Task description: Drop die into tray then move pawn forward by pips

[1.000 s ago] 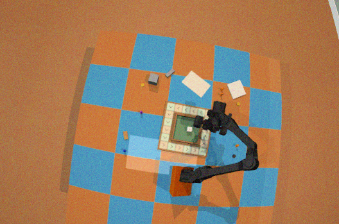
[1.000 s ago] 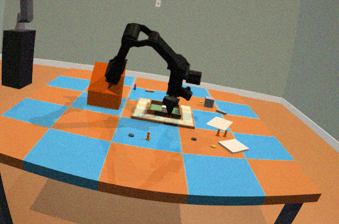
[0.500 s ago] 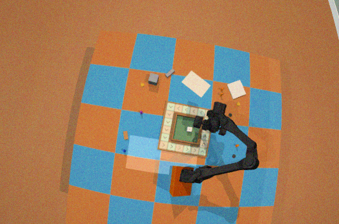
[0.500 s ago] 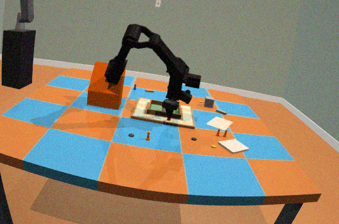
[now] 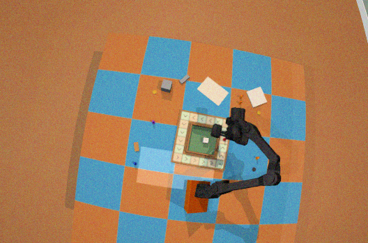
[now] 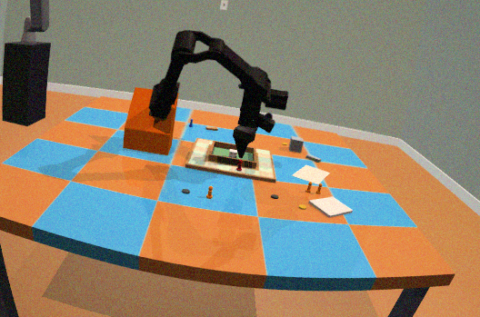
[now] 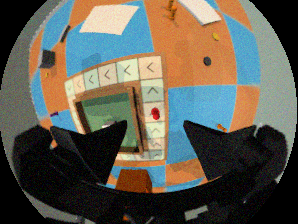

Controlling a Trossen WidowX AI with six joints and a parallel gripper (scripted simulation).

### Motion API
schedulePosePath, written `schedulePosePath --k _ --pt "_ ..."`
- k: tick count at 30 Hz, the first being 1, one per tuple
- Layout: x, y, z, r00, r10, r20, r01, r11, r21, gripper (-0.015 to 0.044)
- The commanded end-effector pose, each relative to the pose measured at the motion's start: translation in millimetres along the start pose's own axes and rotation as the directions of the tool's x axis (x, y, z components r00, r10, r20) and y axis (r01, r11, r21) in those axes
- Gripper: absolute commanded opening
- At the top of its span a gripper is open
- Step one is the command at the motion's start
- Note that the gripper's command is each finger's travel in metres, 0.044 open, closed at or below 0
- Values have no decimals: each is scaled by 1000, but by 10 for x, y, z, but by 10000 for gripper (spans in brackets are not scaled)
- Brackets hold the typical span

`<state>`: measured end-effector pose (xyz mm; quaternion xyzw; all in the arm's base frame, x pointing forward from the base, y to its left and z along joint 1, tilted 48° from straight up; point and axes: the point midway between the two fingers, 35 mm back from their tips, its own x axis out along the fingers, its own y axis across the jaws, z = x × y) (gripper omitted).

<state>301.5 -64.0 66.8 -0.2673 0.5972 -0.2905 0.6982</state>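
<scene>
My gripper (image 6: 241,155) (image 7: 156,123) is open, its fingertips apart above the board's right column. The red pawn (image 5: 224,139) (image 6: 239,165) (image 7: 155,113) stands upright on that column, two squares before the corner in the arrows' direction; in the wrist view it shows in the gap between the fingers, with no contact visible. The board (image 5: 182,132) (image 6: 198,163) (image 7: 152,91) lies flat. The white die (image 5: 205,140) (image 6: 233,153) (image 7: 108,124) rests in the green dice tray (image 5: 198,134) (image 7: 107,106), partly behind the left finger in the wrist view. Its pips are too small to read.
Beyond the board are a cream card (image 5: 212,91) (image 6: 311,174), a white slab (image 5: 256,97) (image 6: 330,206), two orange pawns (image 6: 309,187) and a grey cube (image 5: 166,85). Another orange pawn (image 6: 209,193) and a dark disc (image 6: 185,191) lie beside the board. The arm stands on an orange block (image 5: 196,205).
</scene>
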Motion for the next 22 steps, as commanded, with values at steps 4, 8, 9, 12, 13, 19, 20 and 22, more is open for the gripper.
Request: schedulePosePath --k 4,8,9,12,13,19,20,22 --pt "-167 157 -91 1000 18 2 -18 1000 -8 440" --pt "-442 576 -432 998 56 -3 -56 997 -62 440" --pt "-503 657 -530 998 59 -6 -59 995 -74 440" --pt "-665 842 -845 998 53 -14 -55 993 -109 440" --pt "-712 884 -954 999 46 -16 -48 992 -119 440" --pt "-796 937 -1085 999 40 -9 -41 991 -131 440" --pt "-796 937 -1085 999 40 -9 -41 991 -131 440" --pt "-796 937 -1085 999 40 -9 -41 991 -131 440"
